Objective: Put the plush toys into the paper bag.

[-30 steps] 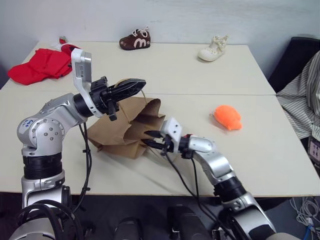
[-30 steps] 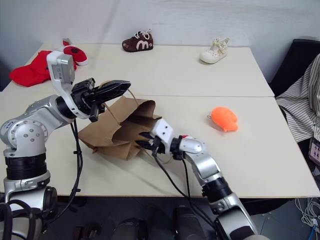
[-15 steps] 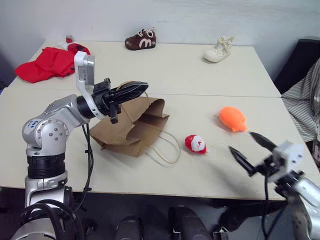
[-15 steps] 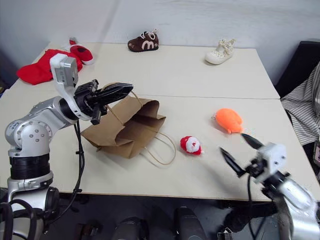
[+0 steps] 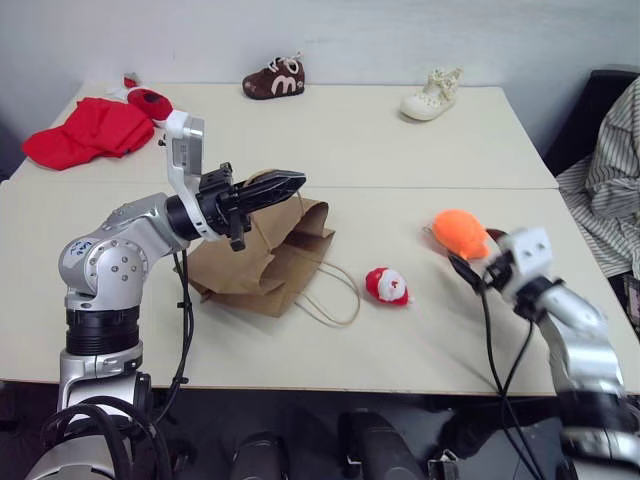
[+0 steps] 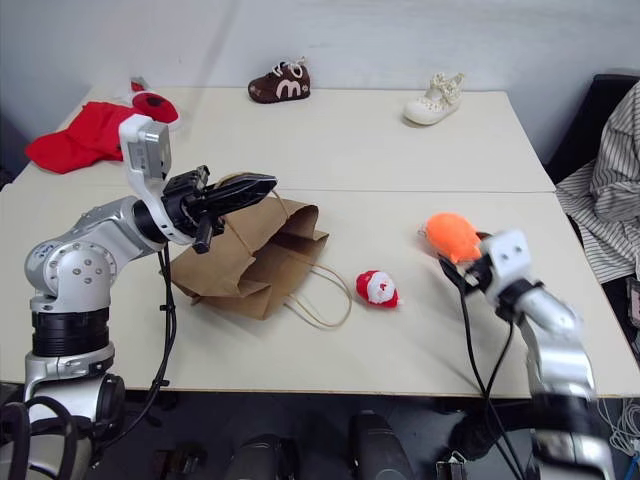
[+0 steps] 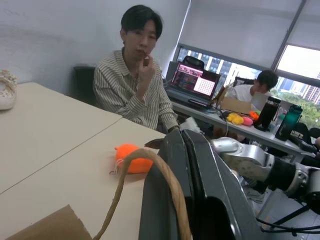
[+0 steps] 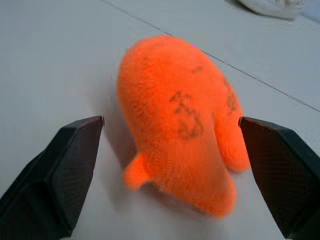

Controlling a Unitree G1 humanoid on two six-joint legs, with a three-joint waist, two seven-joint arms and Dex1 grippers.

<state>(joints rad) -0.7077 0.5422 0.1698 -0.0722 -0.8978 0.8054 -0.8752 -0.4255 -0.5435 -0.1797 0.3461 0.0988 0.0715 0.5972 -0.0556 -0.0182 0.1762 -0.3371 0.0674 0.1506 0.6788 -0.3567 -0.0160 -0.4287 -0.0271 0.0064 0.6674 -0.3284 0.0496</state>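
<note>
The brown paper bag [image 5: 262, 258] lies slumped on the table, its mouth towards the right. My left gripper [image 5: 295, 182] is shut on its cord handle [image 7: 167, 176] and holds that handle up. Just right of the bag's mouth, the red-and-white plush toy [image 5: 387, 286] lies on the table next to the other handle loop. Further right rests the orange plush toy [image 5: 460, 232]. My right gripper [image 8: 171, 120] is open, with one finger on either side of the orange toy and gaps between both fingers [image 8: 55, 175] and the toy.
A brown shoe [image 5: 272, 78] and a white shoe [image 5: 430, 94] stand along the far edge. A red cloth [image 5: 85, 130] lies at the far left corner. A person in a striped shirt [image 5: 610, 170] sits beside the table's right edge.
My right gripper opened and swung from the bag's mouth to the right, up to the orange toy. The red-and-white toy now lies on the table. The left gripper kept its hold.
</note>
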